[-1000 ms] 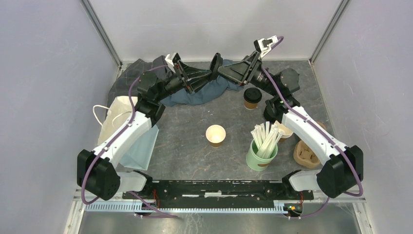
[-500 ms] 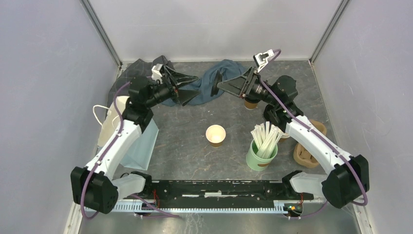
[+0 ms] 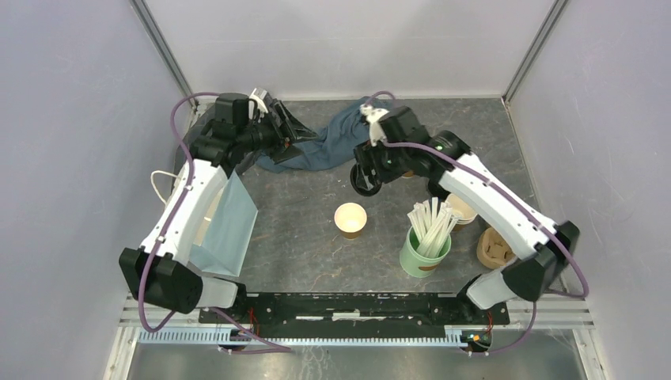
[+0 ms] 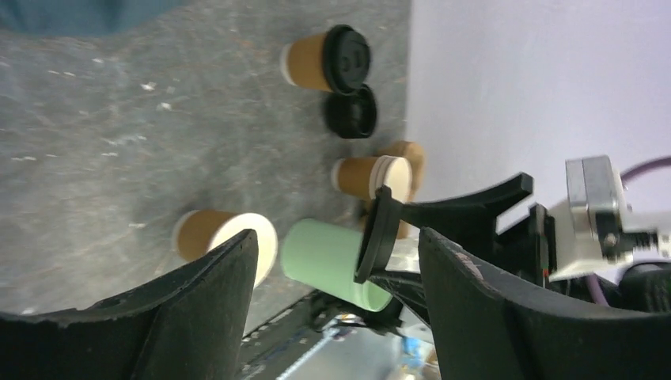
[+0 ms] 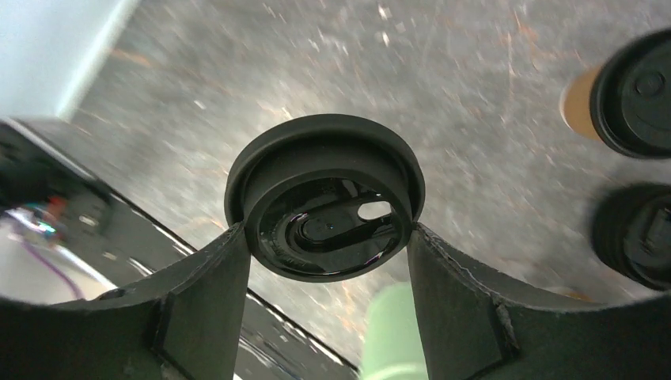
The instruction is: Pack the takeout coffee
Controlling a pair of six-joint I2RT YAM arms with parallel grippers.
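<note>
No writing, label, brand mark or number can be read in any of the three views (the raised moulding on the black sip lid (image 5: 324, 207) is too blurred to tell as letters, and the lidded kraft cup (image 4: 312, 63) shows a plain brown side)

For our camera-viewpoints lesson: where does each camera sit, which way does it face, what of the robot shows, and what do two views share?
Top external: above and behind the arms, looking down at the table; both arms whole.
Left wrist: on the left arm, looking across the table past the open left gripper at a lidded cup.
Right wrist: looking down through the right gripper, shut on a black lid.
Shared: both wrist views show that lid.
</note>
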